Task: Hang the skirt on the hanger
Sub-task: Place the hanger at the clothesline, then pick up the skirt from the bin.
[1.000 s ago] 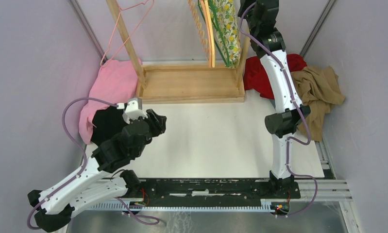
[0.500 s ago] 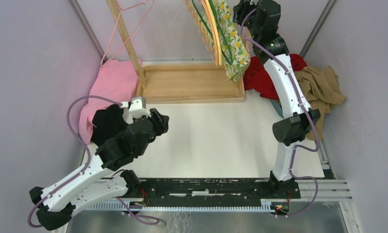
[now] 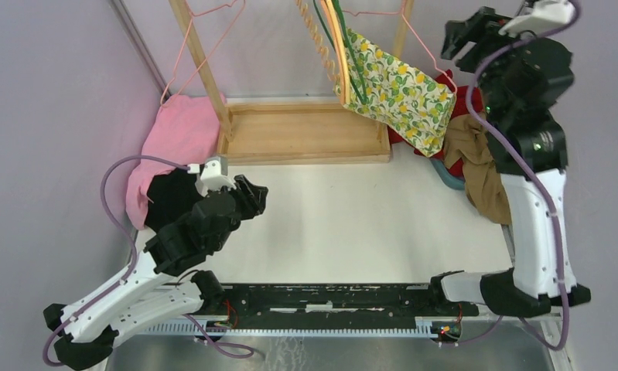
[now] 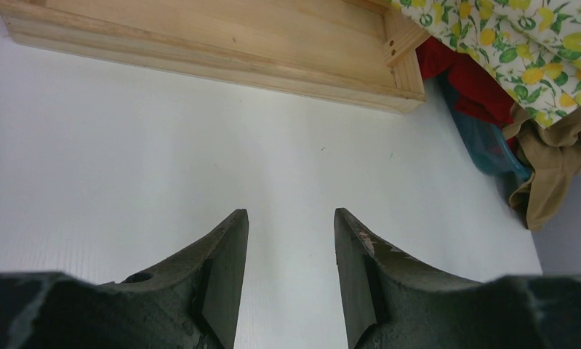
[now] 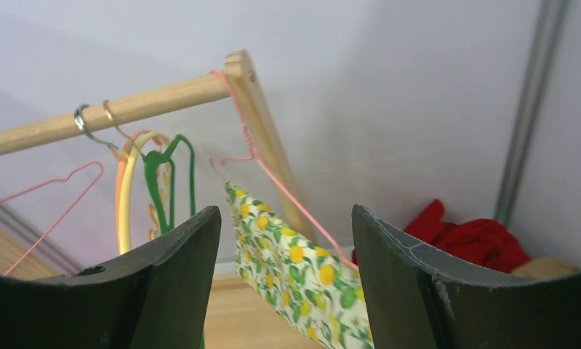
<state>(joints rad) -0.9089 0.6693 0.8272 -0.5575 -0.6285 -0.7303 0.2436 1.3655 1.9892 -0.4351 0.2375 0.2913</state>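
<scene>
right claw [image 5: 286,218]: jaws wide apart, nothing between them. i see fabric and wire through the gap, but they sit beyond the fingers, not in them.
right claw position: raised at the far right, just beside the rack's right post. in the top view it is clear of the skirt's right edge.
left claw [image 4: 291,218]: jaws parted, nothing held, only bare white table [image 3: 329,224] under it.
left claw position: low on the near left, well apart from the rack.
skirt [image 3: 398,89]: hanging on the pink hanger, with its top edge following the hanger's sloping wire. it spreads from the middle hangers out past the rack's right base corner.
hanger [image 5: 302,209]: hook is over the wooden rail [image 5: 149,98] at its right end, against the post. it hangs tilted and carries the skirt.
green hanger [image 5: 172,167]: on the rail just left of the skirt, nothing on it that i can see.
orange-yellow hanger [image 5: 123,196]: next to the green one, hung by a metal ring.
second pink hanger [image 3: 193,54]: far left of the rack, bare.
rack base [image 3: 305,131]: wooden tray at the back of the table.
red garment [image 4: 469,80]: on the table behind the skirt's lower right edge.
tan garment [image 3: 483,170]: heaped just right of the red one, near the right arm.
pink cloth [image 3: 178,131]: piled left of the rack base.
</scene>
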